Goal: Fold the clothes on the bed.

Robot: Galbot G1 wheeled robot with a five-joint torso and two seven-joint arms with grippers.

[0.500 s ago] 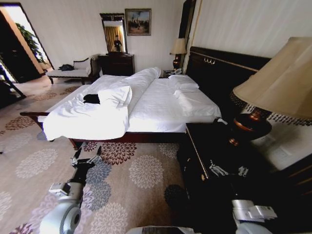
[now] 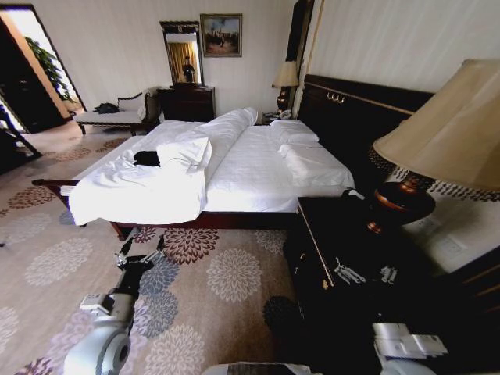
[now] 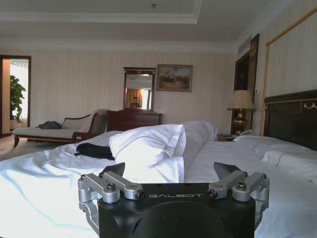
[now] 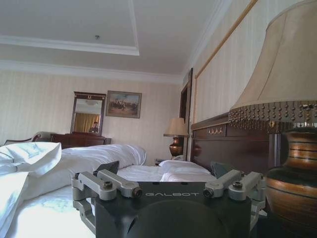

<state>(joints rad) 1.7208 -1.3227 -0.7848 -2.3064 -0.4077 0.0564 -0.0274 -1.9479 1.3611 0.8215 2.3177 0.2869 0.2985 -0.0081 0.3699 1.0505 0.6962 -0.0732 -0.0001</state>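
Observation:
The clothes (image 2: 146, 158) lie as a small black bundle on the bed (image 2: 258, 168), on the white duvet near the foot, beside a folded-back white cover. In the left wrist view the clothes (image 3: 94, 150) rest far beyond my left gripper (image 3: 171, 171), which is open and holds nothing. That left gripper (image 2: 142, 245) hangs over the carpet, short of the bed's foot. My right gripper (image 2: 366, 273) hovers above the dark nightstand and is open and empty too (image 4: 164, 168).
A dark nightstand (image 2: 336, 234) with a large shaded lamp (image 2: 437, 141) stands close on the right. The tall dark headboard (image 2: 355, 117) backs the bed. A white-cushioned bench (image 2: 109, 117), a dresser with a mirror (image 2: 186, 98) and an open doorway (image 2: 23, 70) lie beyond. Patterned carpet (image 2: 219, 273) spreads before the bed.

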